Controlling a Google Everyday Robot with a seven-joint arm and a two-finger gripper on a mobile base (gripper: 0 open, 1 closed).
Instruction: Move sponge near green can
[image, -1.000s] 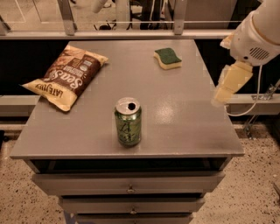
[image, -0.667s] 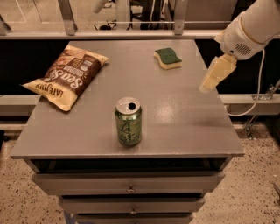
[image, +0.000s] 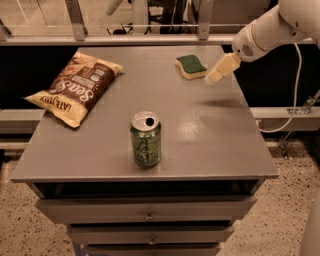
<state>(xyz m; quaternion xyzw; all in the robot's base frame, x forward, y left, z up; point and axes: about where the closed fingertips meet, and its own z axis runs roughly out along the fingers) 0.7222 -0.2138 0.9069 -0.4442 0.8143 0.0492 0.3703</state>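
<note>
Over the last second the pincer (image: 218, 70) had swung in from beyond the right edge of the table (image: 215, 145) toward the far right corner, and it hung just beside the sponge (image: 191, 66), on its right. Whether it was apart or together could not be told. The sponge lay untouched where it had been, well apart from the green can (image: 146, 139) near the front edge. The chip bag (image: 75, 87) had not shifted. The approach looked nearly complete, with the grasp yet to come.
</note>
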